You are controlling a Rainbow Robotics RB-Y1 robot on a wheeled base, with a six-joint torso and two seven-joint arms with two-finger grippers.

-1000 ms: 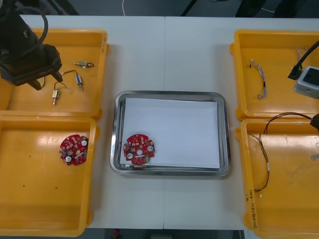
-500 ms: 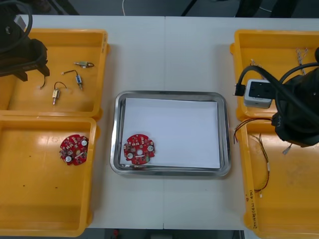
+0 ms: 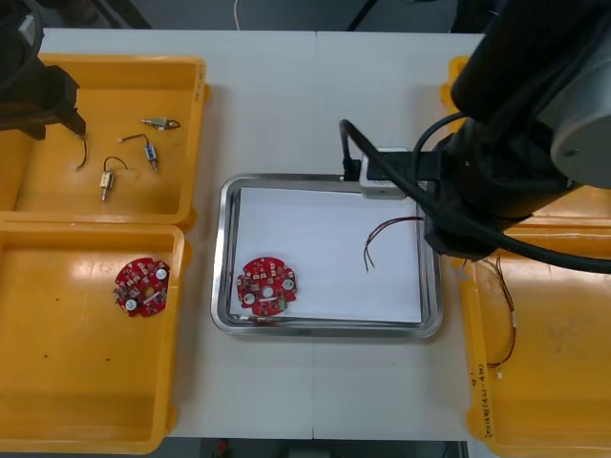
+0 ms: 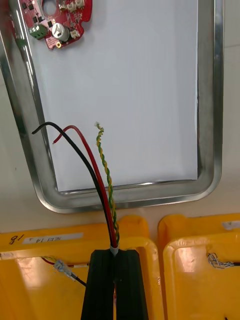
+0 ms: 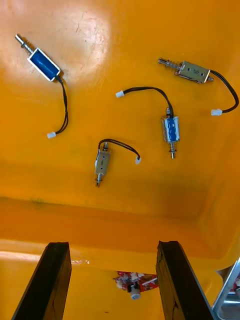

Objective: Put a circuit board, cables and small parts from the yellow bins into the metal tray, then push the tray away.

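Right claw (image 4: 114,254) is clamped on the cable (image 4: 106,172), whose loose ends hang ahead of it over the tray (image 4: 32,150). Released here, it could drape across the rim just below. Left claw (image 5: 113,246) hovers wide open above small parts (image 5: 170,131).

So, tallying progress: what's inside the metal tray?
A round red circuit board lies inside. The right tool holds red-and-yellow cables over it. The right arm covers the right edge of the metal tray.
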